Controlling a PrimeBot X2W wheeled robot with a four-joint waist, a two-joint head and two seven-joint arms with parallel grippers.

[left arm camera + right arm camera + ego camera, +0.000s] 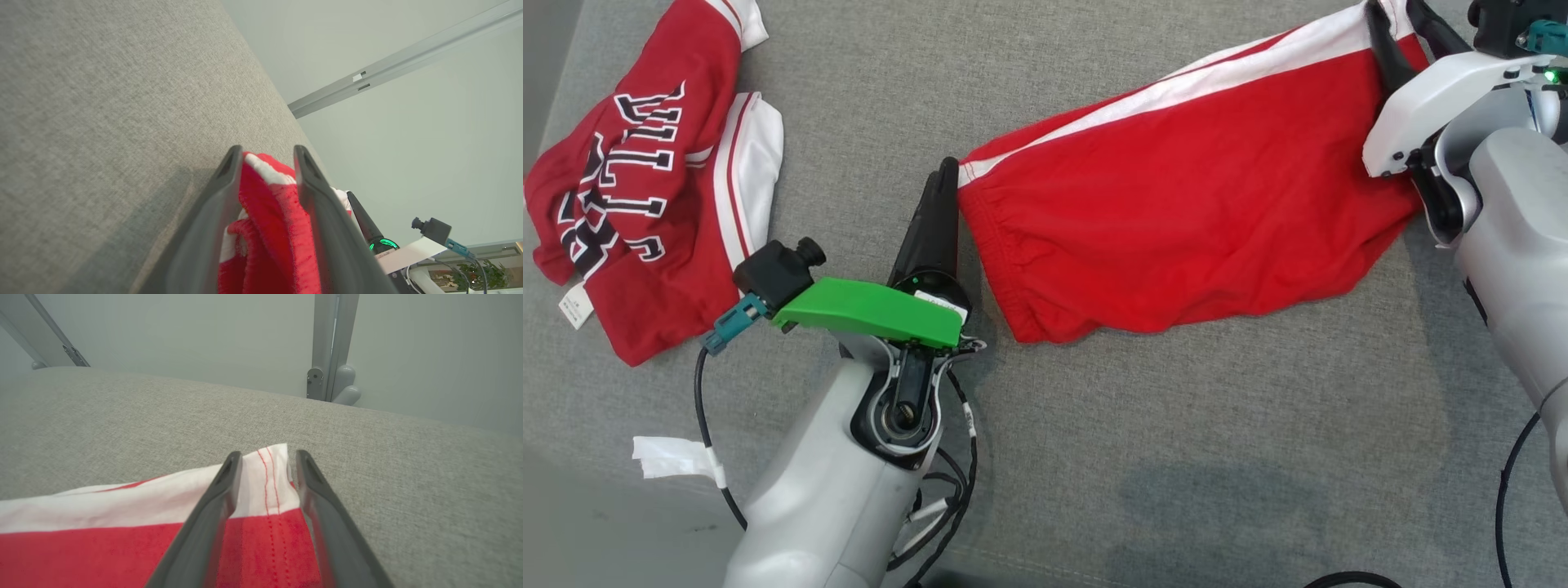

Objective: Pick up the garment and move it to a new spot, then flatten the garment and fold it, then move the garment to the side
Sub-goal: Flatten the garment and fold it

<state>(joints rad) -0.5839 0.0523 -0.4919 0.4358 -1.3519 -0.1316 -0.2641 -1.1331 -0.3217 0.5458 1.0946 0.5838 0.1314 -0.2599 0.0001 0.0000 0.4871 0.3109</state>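
As red white-striped cloth shorts (1192, 204) lie spread on grey fabric surface (1176, 457), left gripper (265, 159), right gripper (265, 457) straddle opposite ends, fingers apart, likely flattening.

Left arm (833, 490) rises from the lower left; left gripper (946, 173) points up at frame centre, fingers parted. Right arm (1515, 245) enters at right edge; right gripper (1398, 24), upper right, fingers parted.

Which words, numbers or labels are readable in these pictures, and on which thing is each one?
Nothing reads whole.
Jersey: big black letters, sideways and creased, unreadable.
Jersey tag: print too small.
Left arm label: too small.
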